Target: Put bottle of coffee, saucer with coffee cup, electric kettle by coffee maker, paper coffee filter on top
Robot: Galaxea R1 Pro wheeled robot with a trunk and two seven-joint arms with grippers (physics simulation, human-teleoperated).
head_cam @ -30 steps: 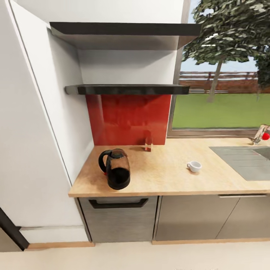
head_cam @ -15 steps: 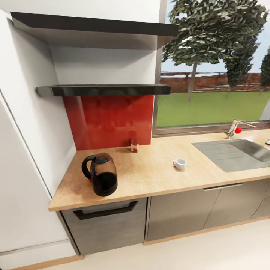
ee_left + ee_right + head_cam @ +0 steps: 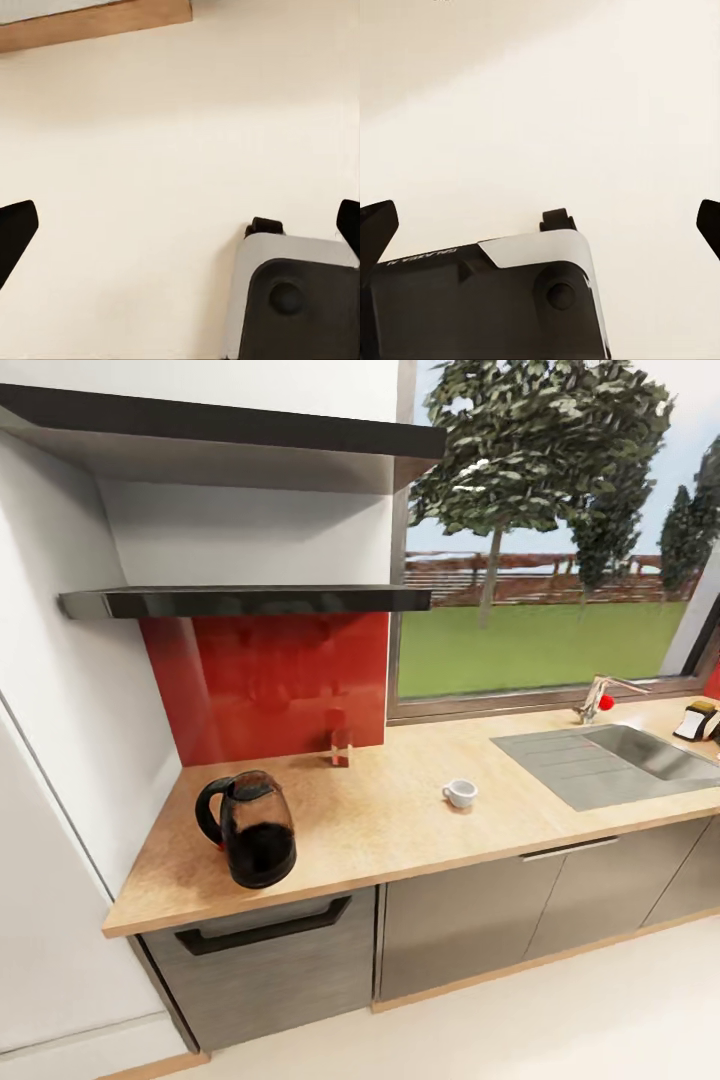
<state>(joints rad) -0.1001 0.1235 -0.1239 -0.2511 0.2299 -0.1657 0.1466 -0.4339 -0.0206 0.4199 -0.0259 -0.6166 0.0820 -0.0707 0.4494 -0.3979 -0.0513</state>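
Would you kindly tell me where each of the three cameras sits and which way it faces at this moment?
Head view: on the robot's head, looking forward and down at the kitchen countertop with the electric kettle, coffee cup and sink.
Left wrist view: near the left claw, facing the pale floor; its dark fingertips and the robot's base show.
Right wrist view: near the right claw, facing the floor; fingertips and base show.
Both wrist views share floor and base.
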